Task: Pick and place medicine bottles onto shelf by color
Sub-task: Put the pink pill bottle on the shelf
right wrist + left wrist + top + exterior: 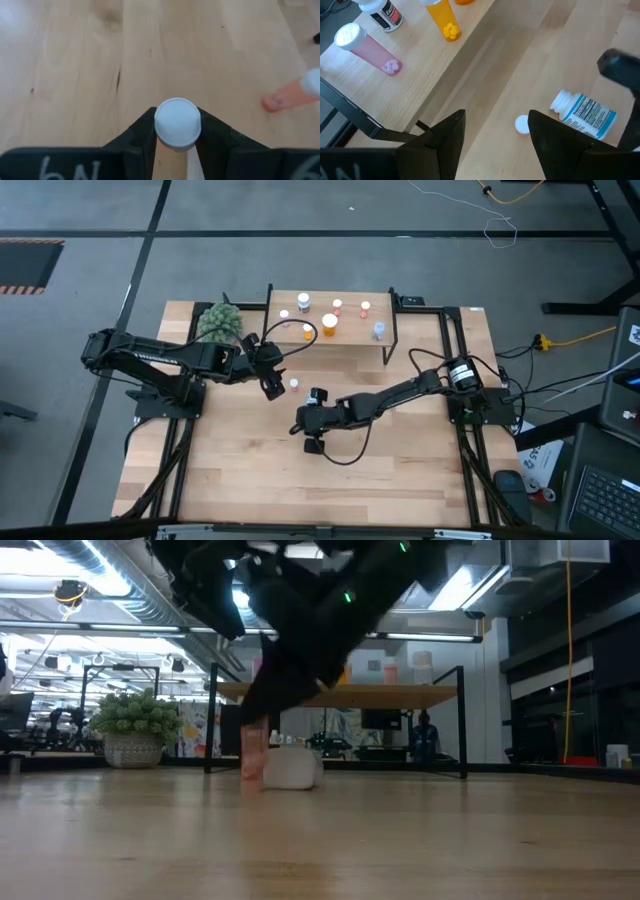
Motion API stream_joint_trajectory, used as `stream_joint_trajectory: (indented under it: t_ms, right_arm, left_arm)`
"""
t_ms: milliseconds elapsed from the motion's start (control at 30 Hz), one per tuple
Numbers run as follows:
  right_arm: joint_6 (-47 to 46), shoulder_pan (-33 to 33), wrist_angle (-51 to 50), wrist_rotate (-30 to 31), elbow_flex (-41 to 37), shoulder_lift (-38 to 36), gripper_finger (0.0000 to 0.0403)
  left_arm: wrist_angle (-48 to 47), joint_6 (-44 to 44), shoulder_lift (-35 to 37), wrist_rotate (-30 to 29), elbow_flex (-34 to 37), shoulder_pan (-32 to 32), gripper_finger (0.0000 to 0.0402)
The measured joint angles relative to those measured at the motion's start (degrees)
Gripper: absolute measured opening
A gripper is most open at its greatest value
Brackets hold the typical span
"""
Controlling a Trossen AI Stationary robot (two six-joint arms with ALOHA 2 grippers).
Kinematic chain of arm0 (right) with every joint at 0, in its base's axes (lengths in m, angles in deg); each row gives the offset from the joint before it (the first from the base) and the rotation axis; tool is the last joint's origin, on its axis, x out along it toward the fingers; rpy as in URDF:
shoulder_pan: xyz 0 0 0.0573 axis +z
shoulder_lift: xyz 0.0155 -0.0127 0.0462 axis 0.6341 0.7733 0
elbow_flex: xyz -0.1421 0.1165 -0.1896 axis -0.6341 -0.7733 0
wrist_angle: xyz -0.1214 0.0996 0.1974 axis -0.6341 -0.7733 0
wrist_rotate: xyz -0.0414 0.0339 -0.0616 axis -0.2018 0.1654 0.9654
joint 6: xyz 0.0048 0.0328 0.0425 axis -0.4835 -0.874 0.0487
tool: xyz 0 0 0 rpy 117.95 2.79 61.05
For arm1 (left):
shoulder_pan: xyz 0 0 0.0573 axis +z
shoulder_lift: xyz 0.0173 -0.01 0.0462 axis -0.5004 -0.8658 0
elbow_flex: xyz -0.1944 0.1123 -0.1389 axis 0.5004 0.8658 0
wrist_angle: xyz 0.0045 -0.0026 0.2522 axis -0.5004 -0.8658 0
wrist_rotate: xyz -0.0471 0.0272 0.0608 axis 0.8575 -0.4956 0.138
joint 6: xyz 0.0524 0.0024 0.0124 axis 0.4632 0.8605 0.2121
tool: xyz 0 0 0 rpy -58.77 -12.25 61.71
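The shelf (352,346) stands at the table's far side with several bottles on it, among them an orange one (329,324), a pink one (370,49) and a white one (303,302). My left gripper (275,387) is open above the table just in front of the shelf. A small white-capped bottle (522,124) stands on the table beyond its fingers. A white bottle with a blue label (585,115) lies on its side nearby. My right gripper (299,423) is shut on a white-capped bottle (177,122) at mid-table. A pinkish-orange bottle (287,96) stands close by. My right gripper pinches the bottle's round white cap (177,135) between its two fingers, one on each side. The fingers come from above, pointing down at a slant. The cap hides the bottle's body, and I cannot tell whether its base is on the table.
A green spiky plant ball (220,322) sits in a pot left of the shelf. The shelf's black frame legs (391,330) stand at its corners. The near half of the tabletop (320,485) is bare wood.
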Motion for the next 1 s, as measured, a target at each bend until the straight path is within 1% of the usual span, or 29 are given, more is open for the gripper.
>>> stream_joint_trajectory:
  t_ms: [100, 200, 367, 533, 633, 800, 833, 900, 1000]
  right_arm:
    - [0.18, -1.05, -10.84, 0.04, 6.87, 0.00, 0.0123]
    - [0.27, -2.38, -21.64, 0.48, 14.06, 0.00, 0.0124]
    - [2.04, -4.33, -36.93, 0.57, 25.66, -0.09, 0.0113]
    - [4.05, -5.97, -50.79, 0.64, 36.50, -0.11, 0.0118]
    - [4.53, -7.14, -58.66, 3.46, 42.51, -0.11, 0.0119]
    - [4.63, -9.21, -69.27, 8.58, 52.32, -0.14, 0.0120]
    - [4.69, -9.63, -69.73, 9.60, 52.42, -1.05, 0.0121]
    - [4.63, -10.65, -70.22, 11.28, 50.23, -4.20, 0.0121]
    - [2.01, -12.42, -72.21, 14.62, 49.45, -9.02, 0.0121]
  left_arm:
    - [-0.01, -0.24, 0.00, 0.00, 0.00, 0.00, 0.0212]
    - [-0.01, -0.22, 0.00, -0.20, 0.00, -0.02, 0.0212]
    - [-0.31, -0.21, 1.49, -2.26, -0.10, 0.00, 0.0212]
    - [-1.68, 0.11, 4.90, -5.46, -0.11, 0.00, 0.0212]
    - [-2.70, -0.15, 7.55, -7.54, -0.11, -0.01, 0.0212]
    - [-2.83, -0.27, 11.06, -7.71, -0.11, -0.02, 0.0212]
    - [-2.93, -0.28, 11.41, -7.70, -0.11, -0.02, 0.0212]
    - [-2.51, -0.26, 11.61, -7.89, -0.11, 0.00, 0.0212]
    - [-2.84, -0.24, 11.49, -8.68, -0.09, 0.00, 0.0212]
